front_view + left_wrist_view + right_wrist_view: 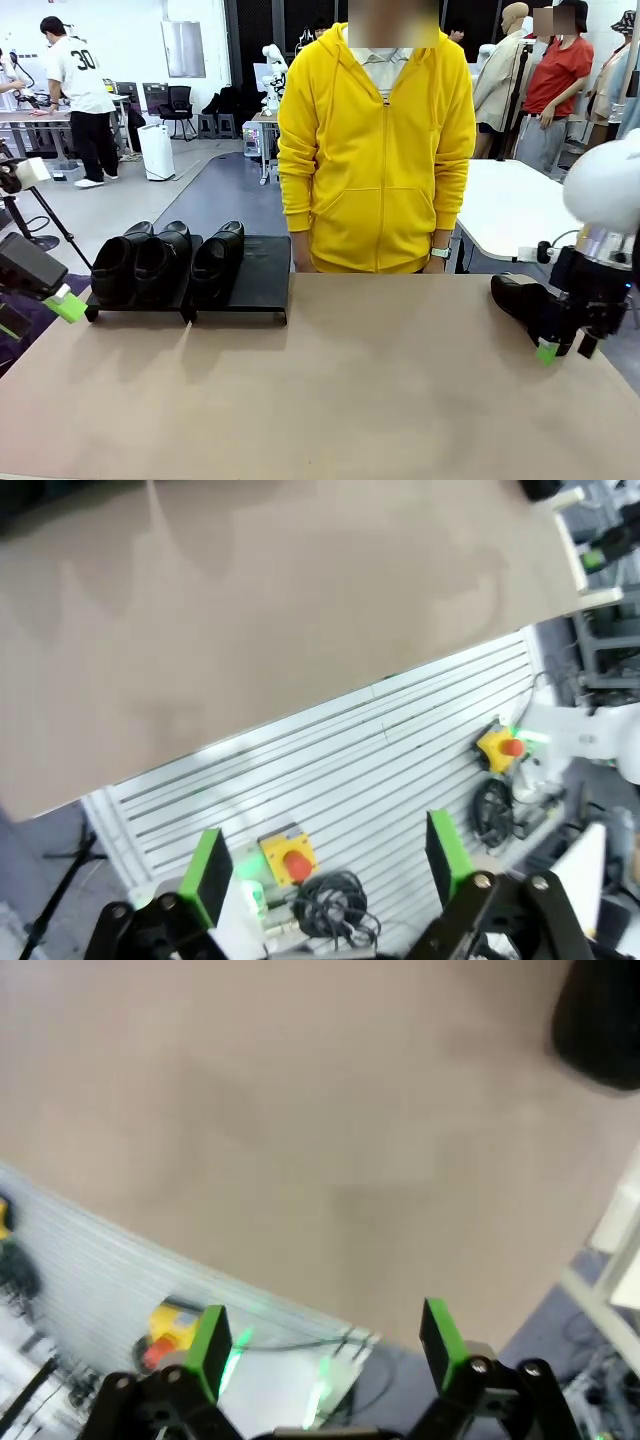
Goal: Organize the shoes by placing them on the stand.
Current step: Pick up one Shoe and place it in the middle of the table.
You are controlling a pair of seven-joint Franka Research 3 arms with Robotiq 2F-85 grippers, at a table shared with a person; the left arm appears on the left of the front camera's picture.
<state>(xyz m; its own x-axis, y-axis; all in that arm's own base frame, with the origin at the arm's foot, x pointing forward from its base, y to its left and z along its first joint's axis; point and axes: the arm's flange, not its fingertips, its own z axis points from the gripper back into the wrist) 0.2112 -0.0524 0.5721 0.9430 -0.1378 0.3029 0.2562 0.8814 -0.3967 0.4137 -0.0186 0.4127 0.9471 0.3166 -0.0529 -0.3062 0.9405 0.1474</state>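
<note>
1. Stand (262, 272): low black rack at the far left of the brown surface (330, 390), near the far edge, to the left of the person in a yellow hoodie (376, 150).
2. Three black shoes sit on the stand, heels toward the robot: left shoe (113, 265), middle shoe (158, 260) touching it, third shoe (216, 262) just right of those. The rightmost part of the stand is bare.
3. Fourth shoe (516, 296) lies on the surface at the far right, well apart from the stand, partly hidden behind the right arm's wrist.
4. Right gripper (566, 347): low over the surface at the right edge, just beside the fourth shoe on its near side. Jaws wide, nothing between them; one green pad shows in the front view. The right wrist view has both green pads (441, 1335) spread over bare surface, with a blurred dark shape (600, 1025) at upper right, probably that shoe.
5. Left gripper (45, 315): off the left edge of the surface, near the stand's left end, touching nothing. Jaws wide and empty; the left wrist view shows its pads (208, 873) far apart over the surface's near edge and a white slatted panel (380, 770) carrying yellow boxes with red buttons (290, 857).
</note>
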